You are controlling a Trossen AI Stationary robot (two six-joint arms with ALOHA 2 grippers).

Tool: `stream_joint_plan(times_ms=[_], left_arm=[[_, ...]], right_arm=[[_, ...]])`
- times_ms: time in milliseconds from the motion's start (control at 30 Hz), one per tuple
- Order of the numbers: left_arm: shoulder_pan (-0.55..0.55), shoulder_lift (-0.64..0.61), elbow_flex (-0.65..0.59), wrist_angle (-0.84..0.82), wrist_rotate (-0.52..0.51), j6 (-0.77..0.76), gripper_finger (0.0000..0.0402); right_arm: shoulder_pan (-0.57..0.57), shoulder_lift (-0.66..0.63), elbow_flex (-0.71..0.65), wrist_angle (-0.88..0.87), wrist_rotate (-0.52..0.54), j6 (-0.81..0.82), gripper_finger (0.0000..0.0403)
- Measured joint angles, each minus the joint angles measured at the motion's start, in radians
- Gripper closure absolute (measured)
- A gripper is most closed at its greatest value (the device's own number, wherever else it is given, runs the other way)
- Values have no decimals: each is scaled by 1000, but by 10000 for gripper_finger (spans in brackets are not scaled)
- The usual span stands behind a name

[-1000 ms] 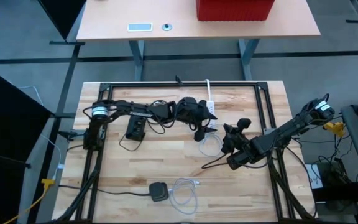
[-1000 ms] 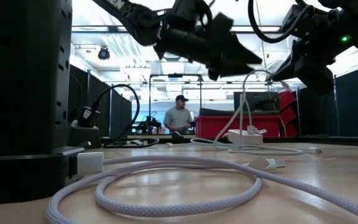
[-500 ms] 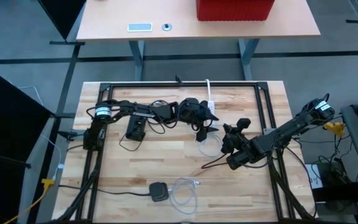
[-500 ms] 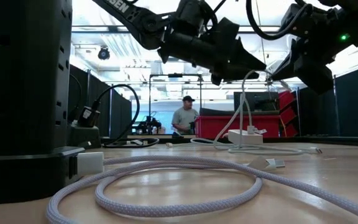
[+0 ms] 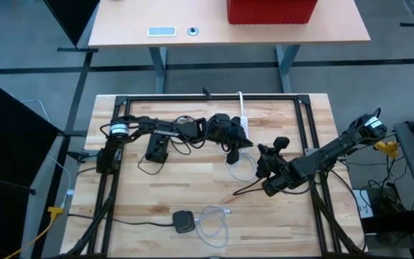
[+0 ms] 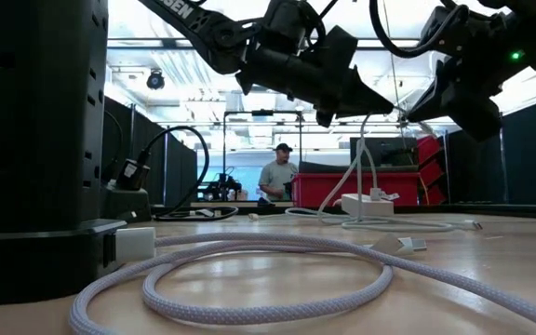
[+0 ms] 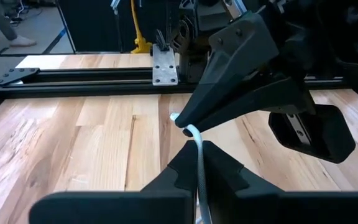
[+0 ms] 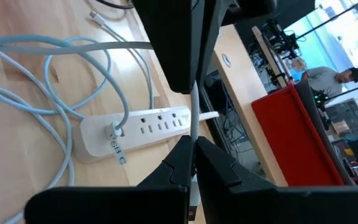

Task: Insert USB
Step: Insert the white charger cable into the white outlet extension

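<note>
Above mid-tabletop (image 5: 192, 191): left pincer (image 5: 234, 152) clamped on pale USB cable (image 7: 200, 163), right pincer (image 5: 264, 157) clamped on same cable, just beside it. White power strip (image 8: 135, 129) lying flat near far edge.

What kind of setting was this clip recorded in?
Most likely a robotics lab or workshop. A butcher-block wooden table carries a black metal frame mounting the arms; beyond it stand dark partitions, a red crate and a person at another bench.
</note>
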Motion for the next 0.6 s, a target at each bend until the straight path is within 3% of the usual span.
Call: stream_joint_plan(times_ms=[200, 400, 600], left_arm=[[-1, 0, 0, -39, -3, 76, 400], [0, 0, 0, -66, -9, 171, 400], [-5, 0, 0, -146, -1, 339, 401]], right_arm=[[-6, -2, 41, -6, -137, 0, 383], [-8, -8, 117, -33, -247, 29, 298], [-11, -71, 209, -173, -423, 80, 215]])
